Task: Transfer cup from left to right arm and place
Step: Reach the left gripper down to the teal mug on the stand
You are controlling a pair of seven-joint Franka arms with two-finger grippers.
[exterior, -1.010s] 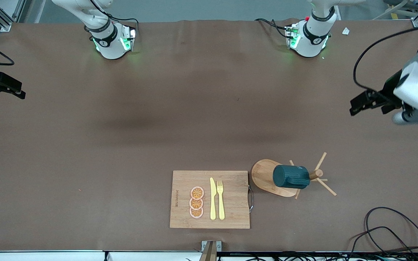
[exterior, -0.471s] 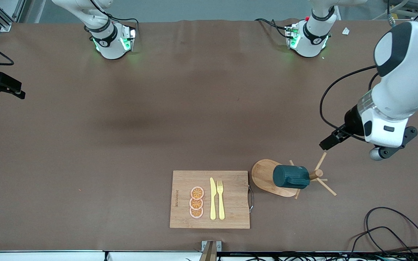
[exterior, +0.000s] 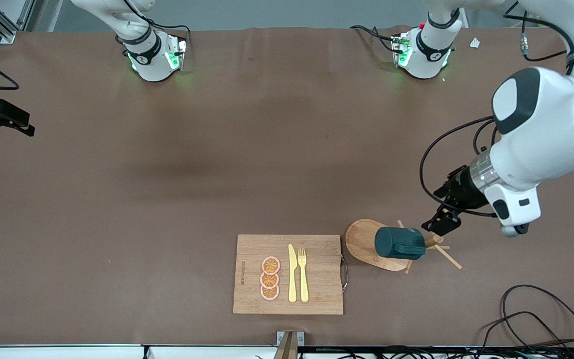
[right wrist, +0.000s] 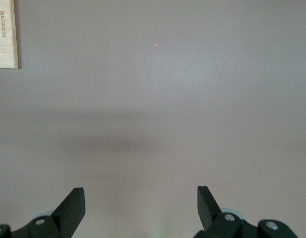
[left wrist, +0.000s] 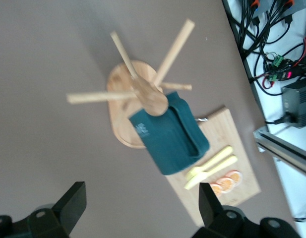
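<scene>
A rectangular bamboo cutting board [exterior: 288, 274] lies nearest the front camera on the brown table [exterior: 167, 199], carrying three round orange slices [exterior: 270, 278], a pale yellow plastic knife [exterior: 292, 273] and a matching yellow fork [exterior: 303, 274]. Just beside the board, toward the left arm's end of the table, stands a wooden peg rack [exterior: 369, 244] with an oval base and thin pegs pointing out like clock hands. The small dark teal-green smooth cup [exterior: 399, 243] hangs on one peg, lying on its side, its base toward nine o'clock in the front view. The left gripper [exterior: 441, 224] hovers over the rack's pegs, at about two o'clock from the cup, its black fingers [left wrist: 68, 207] spread wide and holding nothing. The right gripper [exterior: 3, 122] waits at the right arm's end of the table, farther from the front camera, its fingers [right wrist: 71, 207] likewise spread wide and empty over bare brown table.
</scene>
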